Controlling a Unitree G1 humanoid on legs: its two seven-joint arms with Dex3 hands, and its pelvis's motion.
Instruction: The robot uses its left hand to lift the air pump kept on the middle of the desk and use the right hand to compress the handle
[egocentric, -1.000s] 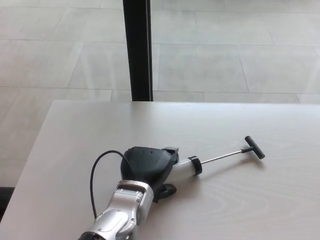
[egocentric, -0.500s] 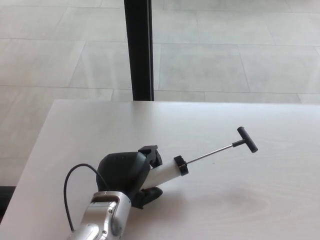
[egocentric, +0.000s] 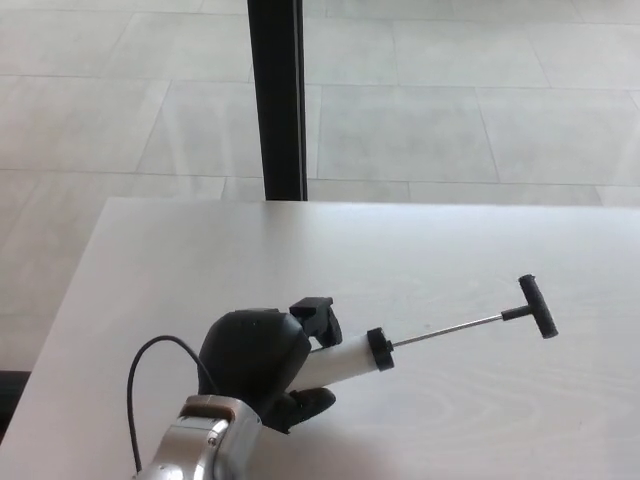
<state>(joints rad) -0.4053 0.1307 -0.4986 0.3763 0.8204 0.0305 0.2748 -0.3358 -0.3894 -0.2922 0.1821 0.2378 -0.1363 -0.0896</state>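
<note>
The left robot hand (egocentric: 255, 362) is wrapped around the white barrel of the air pump (egocentric: 345, 360) near the counter's (egocentric: 480, 250) front-left edge, so hold it steady, rod extended rightward, letting the unseen right hand reach the T-handle (egocentric: 534, 306).

Small hand air pump with white cylindrical barrel (egocentric: 340, 362), black collar at the barrel's right end, thin metal rod fully extended, black T-handle (egocentric: 535, 306) at the tip. Lies roughly horizontal, pointing right and slightly away from the robot, over the near-middle of the pale wood worktop (egocentric: 430, 250). Barrel's left end is gripped in the black left hand (egocentric: 262, 362); T-handle is free.
</note>
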